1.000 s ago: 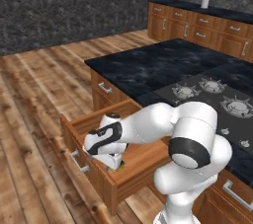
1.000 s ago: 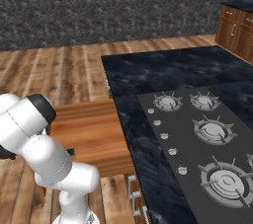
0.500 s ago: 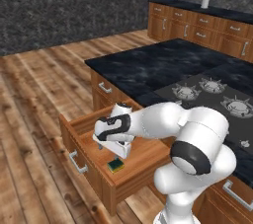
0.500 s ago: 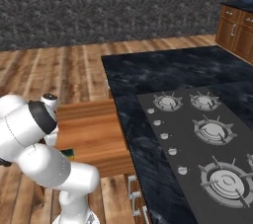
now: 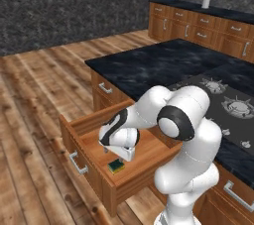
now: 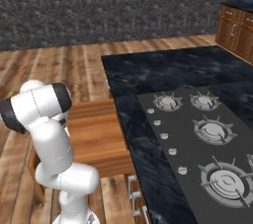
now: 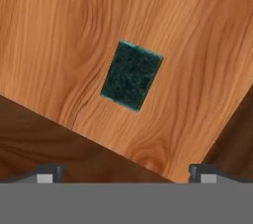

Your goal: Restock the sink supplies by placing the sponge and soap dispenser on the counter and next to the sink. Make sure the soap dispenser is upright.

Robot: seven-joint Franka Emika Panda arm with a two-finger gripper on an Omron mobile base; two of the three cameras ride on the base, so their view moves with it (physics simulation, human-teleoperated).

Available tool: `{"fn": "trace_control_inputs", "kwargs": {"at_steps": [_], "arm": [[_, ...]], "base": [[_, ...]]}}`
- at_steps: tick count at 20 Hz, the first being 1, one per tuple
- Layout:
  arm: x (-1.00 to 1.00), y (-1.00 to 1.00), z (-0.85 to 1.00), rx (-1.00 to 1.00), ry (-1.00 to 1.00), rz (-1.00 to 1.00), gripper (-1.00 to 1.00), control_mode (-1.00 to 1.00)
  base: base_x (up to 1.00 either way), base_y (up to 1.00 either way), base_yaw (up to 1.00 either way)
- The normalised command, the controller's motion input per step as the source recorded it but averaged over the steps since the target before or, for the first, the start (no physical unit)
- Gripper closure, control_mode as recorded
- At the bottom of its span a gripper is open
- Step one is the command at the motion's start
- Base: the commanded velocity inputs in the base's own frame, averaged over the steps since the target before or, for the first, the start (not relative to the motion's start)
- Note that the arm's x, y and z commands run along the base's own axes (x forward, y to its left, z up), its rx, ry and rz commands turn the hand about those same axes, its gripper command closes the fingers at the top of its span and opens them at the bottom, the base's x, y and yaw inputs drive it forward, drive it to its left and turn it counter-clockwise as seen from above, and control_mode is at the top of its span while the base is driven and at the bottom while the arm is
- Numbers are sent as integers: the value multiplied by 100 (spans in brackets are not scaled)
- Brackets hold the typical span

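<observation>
**Pincer moved over the sponge in the drawer**

Pincer hung wide open over the drawer, its two tips far apart and holding nothing. A second before, the hand sat nearer the front of the drawer. By this moment it had drawn back a little, and the sponge showed just below it, lying flat on the drawer floor close to the front wall. That looked like good news for the job: the arm seemed to be lining up for the first pick. The sponge was not yet on the counter by the sink, so the job was only starting.

From the left base view, the sponge showed its yellow side and green top, and the white hand hovered just above it without touching. The hand view looked straight down and showed only the dark green top, turned at a slant to the pincer tips, with bare wood all around it. The right base view showed the arm bent over the drawer beside the black island top with the stove, and the arm hid the sponge there.
</observation>
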Motion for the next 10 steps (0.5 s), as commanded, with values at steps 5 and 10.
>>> {"fn": "trace_control_inputs", "kwargs": {"at_steps": [5, 10], "arm": [[29, -2, -32, -8, 0, 0, -100, -100], [40, -15, -25, -3, 0, 0, -100, -100]], "base": [[0, 0, 0], [0, 0, 0]]}}
